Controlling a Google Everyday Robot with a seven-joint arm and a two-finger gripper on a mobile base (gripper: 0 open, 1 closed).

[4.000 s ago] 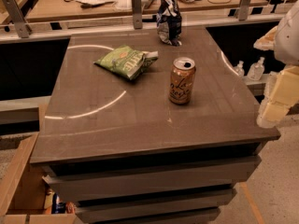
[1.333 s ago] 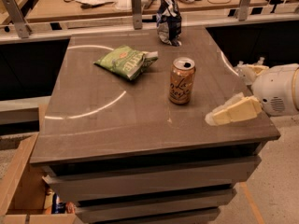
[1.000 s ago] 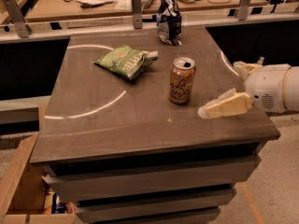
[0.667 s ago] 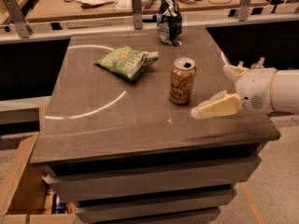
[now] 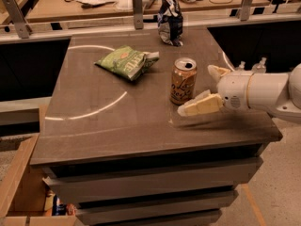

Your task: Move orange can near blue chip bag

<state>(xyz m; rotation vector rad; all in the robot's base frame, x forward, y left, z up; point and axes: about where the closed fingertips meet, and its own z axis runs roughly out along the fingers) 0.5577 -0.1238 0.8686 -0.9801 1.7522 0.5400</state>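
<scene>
The orange can [image 5: 183, 81] stands upright on the brown table [image 5: 117, 121], right of its middle. The blue chip bag [image 5: 170, 20] stands upright at the table's far edge, well behind the can. My gripper [image 5: 201, 89] comes in from the right, low over the table and just right of the can. It is open: the near finger [image 5: 200, 105] reaches the can's base at the front right, the far finger [image 5: 217, 71] sits behind and to the right. The can is not between them.
A flat green chip bag [image 5: 127, 61] lies left of the can. A rail with metal posts [image 5: 137, 1] and a cluttered bench run behind the table. An open cardboard box [image 5: 23, 187] sits on the floor at the lower left.
My arm has swung in from the right edge and moved left along the table. The gripper now sits right beside the can. The can and both bags have not moved.
</scene>
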